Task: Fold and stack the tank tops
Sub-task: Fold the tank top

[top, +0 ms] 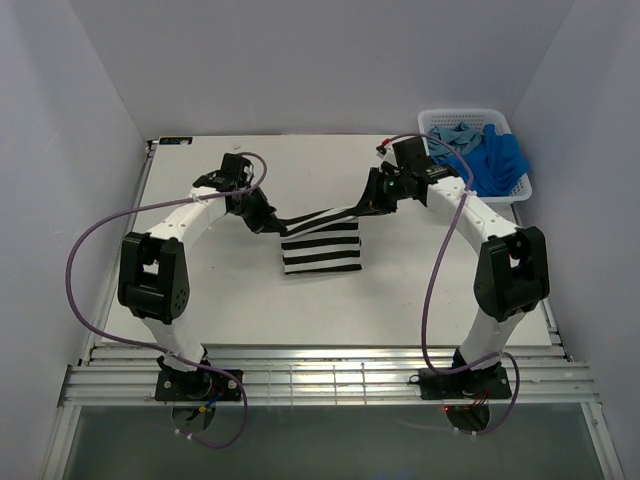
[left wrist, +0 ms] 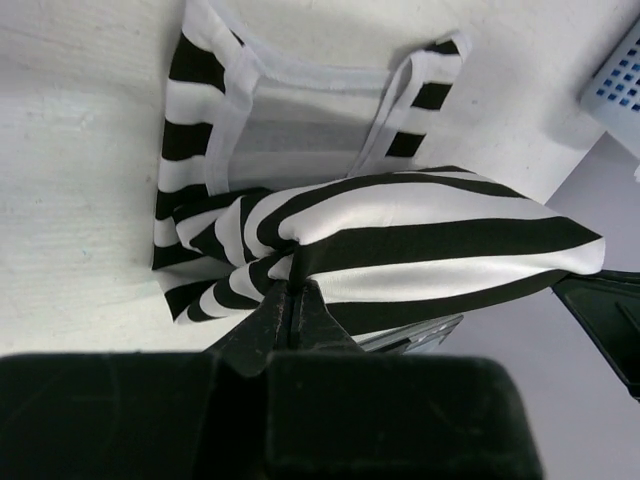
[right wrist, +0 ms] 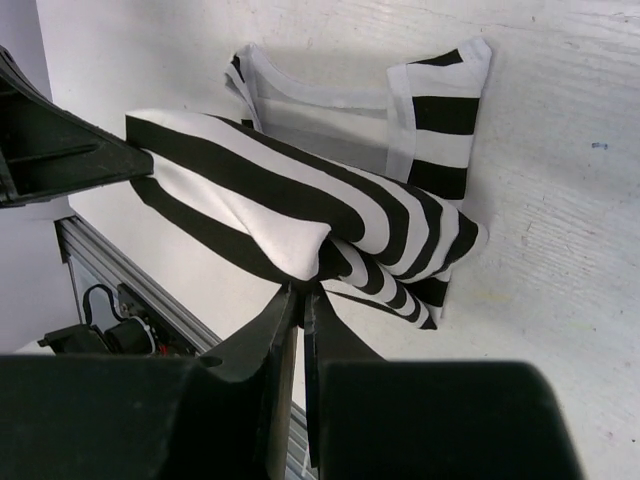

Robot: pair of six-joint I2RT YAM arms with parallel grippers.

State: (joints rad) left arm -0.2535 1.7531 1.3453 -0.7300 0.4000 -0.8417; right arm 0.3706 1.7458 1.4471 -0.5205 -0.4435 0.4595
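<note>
- left claw (left wrist: 290, 300) closed, pinching one end of the striped tank top (top: 322, 245)
- right claw (right wrist: 302, 295) closed on the opposite end; a raised fold spans between the claws
- rest of the top lies on the worktop (top: 300, 310) beneath that span
- blue tank tops (top: 495, 155) in basket (top: 465, 113), just beyond right claw

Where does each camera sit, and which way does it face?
Top external: above, behind the robot, facing down at the table; left arm and right arm show.
Left wrist: on the left arm, facing along the left gripper's shut fingers to the striped tank top.
Right wrist: on the right arm, facing along the right gripper's shut fingers.
Shared: the striped tank top.
</note>
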